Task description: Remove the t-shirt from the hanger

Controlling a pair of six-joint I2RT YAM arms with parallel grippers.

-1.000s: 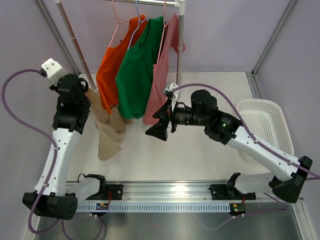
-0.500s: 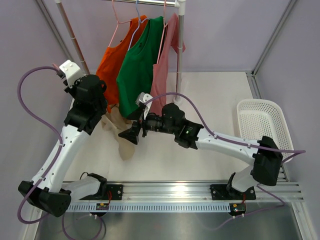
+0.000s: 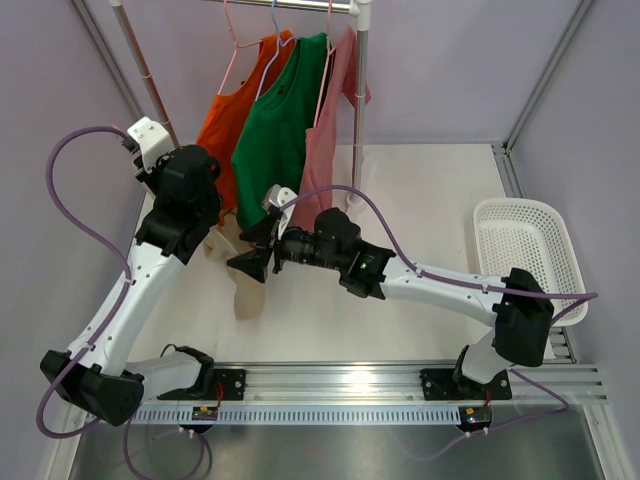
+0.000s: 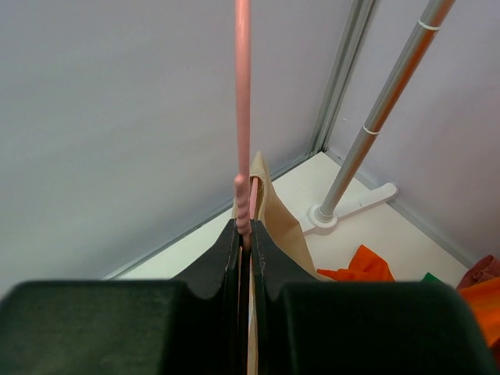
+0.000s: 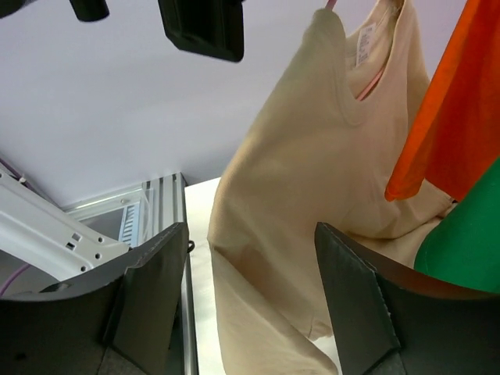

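A beige t-shirt point(image 3: 246, 288) point(image 5: 312, 180) hangs on a pink hanger point(image 4: 243, 117) point(image 5: 369, 84), off the rack, at the table's left. My left gripper point(image 4: 246, 231) point(image 3: 208, 218) is shut on the hanger's thin wire, and beige cloth point(image 4: 278, 220) shows just beyond its tips. My right gripper point(image 5: 250, 234) point(image 3: 248, 264) stands open right at the shirt's side, level with its lower body. Its two fingers are wide apart, and the cloth hangs in the span ahead of them. I cannot tell whether the cloth is touched.
Orange point(image 3: 222, 125), green point(image 3: 275, 140) and pink point(image 3: 325, 150) shirts hang on the clothes rack point(image 3: 360, 90) at the back. Its left pole point(image 4: 375, 117) stands on a foot. A white basket point(image 3: 530, 250) sits at the right edge.
The right arm has swung left from mid-table to the beige shirt, and its jaws have narrowed a little. The left arm has carried the hanger and shirt rightward.
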